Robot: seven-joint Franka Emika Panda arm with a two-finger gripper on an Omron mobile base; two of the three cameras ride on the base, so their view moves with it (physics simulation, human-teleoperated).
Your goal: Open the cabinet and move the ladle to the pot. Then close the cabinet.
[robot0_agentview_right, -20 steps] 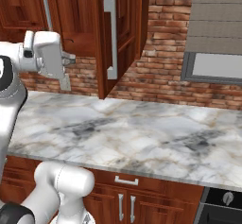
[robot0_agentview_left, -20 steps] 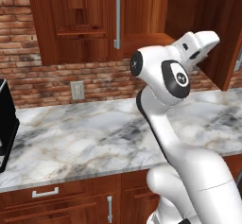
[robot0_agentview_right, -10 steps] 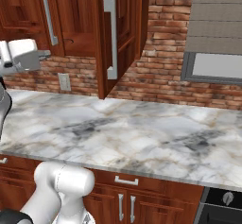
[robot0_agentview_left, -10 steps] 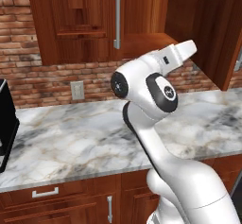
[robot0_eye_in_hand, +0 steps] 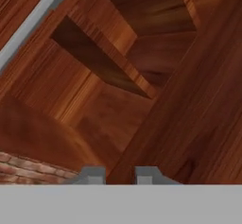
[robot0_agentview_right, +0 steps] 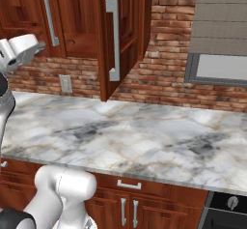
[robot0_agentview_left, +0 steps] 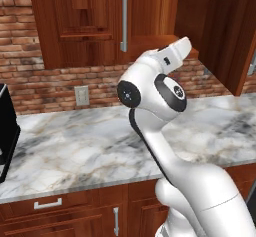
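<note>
Through the hand view I'm looking up into the cabinet [robot0_eye_in_hand: 156, 38], all reddish-brown wood. My gripper [robot0_eye_in_hand: 119, 175] sits at the bottom, its two grey fingertips [robot0_eye_in_hand: 93, 175] a little apart with nothing between them. A wooden edge runs diagonally up from just above them. A silver bar handle [robot0_eye_in_hand: 29, 24] slants across the top left corner. A patch of brick wall [robot0_eye_in_hand: 23, 168] shows at lower left.
</note>
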